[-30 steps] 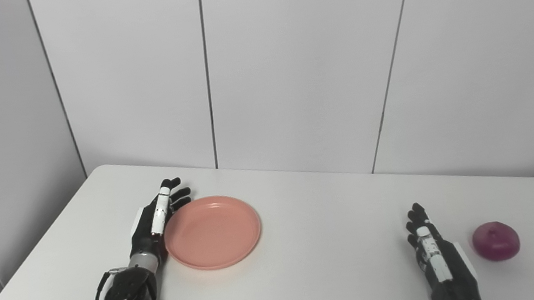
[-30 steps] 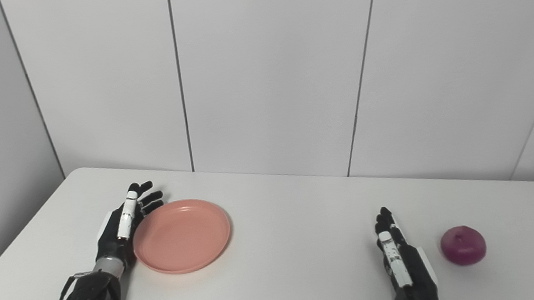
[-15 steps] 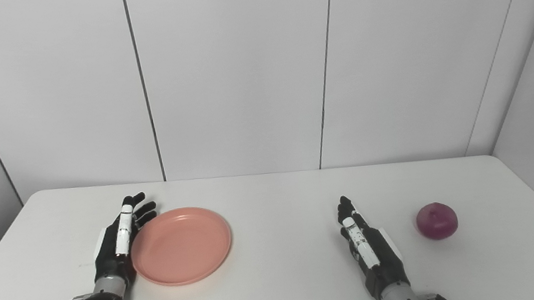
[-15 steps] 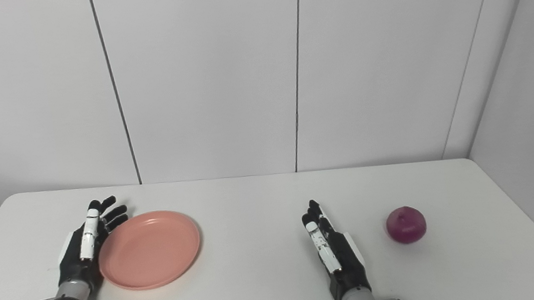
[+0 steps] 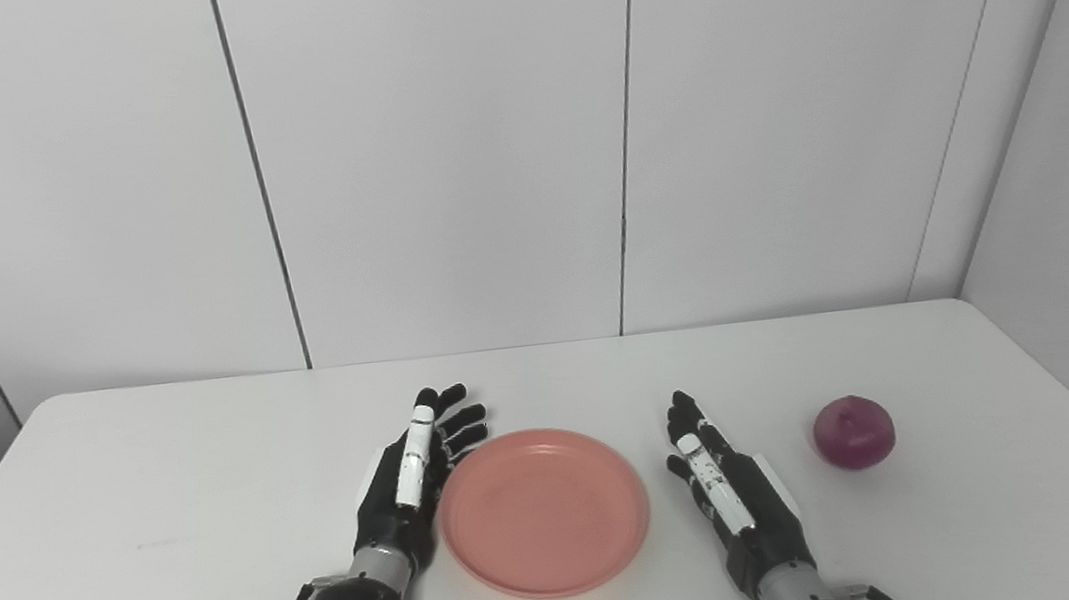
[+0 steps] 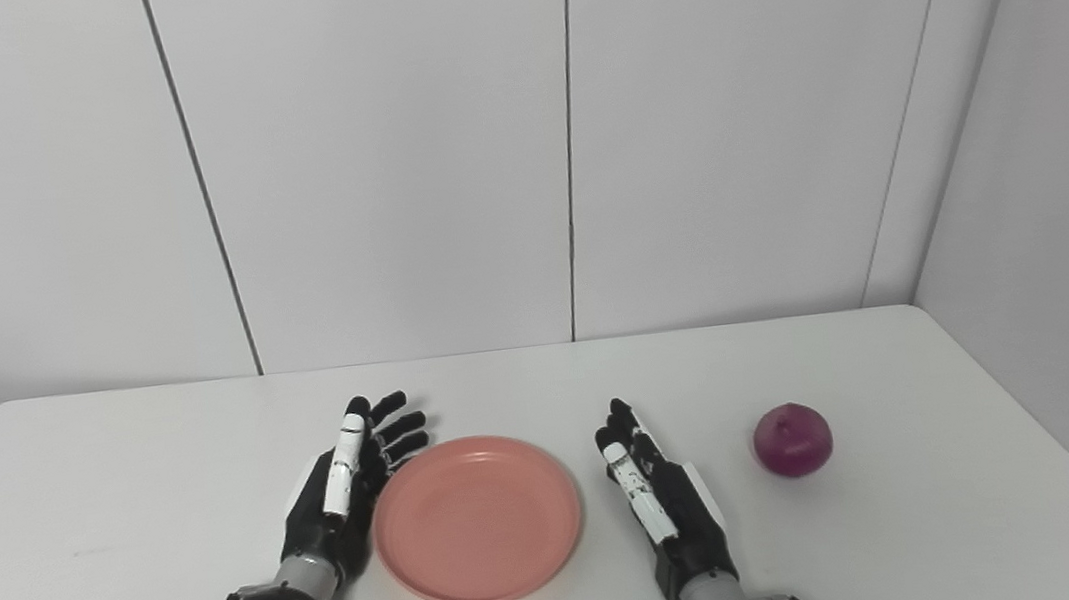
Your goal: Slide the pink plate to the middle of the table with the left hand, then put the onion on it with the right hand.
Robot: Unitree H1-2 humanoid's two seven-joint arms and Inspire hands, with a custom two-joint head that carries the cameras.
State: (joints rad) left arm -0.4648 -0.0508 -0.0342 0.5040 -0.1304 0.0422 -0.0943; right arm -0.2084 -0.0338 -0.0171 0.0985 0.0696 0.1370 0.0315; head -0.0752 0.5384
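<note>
— Plate (image 5: pixel 545 512) position is the news: against the tabletop's (image 5: pixel 165 503) edges, the pink disc was off toward the left side half a second back, and now it lies about midway between the left and right edges, near the front. The head cameras turned a second ago, so I'm judging by the tabletop outline, not by picture position.

— And the left hand (image 5: pixel 412 485)?

— It travelled with the plate. It stands edge-on against the plate's left rim, fingers stretched out and slightly fanned, clasping nothing. It reads as a push with the side of the hand, not a grasp.

— So the slide is done?

— I'd judge it still under way. Whether the hand is pressing on the rim or merely beside it, I cannot tell from either eye view.

— What about the right hand (image 6: pixel 661 505)?

— Flat and extended, fingers straight, empty, resting just beside the plate's right rim. The plate sits between the two hands.

— And the onion (image 6: pixel 792 440)?

— Purple, round, alone on the tabletop to the right of the right hand, apart from it, untouched and not yet on the plate.

— Meaning?

— The second half is still to come: the right hand would have to swing outward to the onion, close around it, and carry it the short way back over the plate. A round onion may roll if nudged first.
</note>
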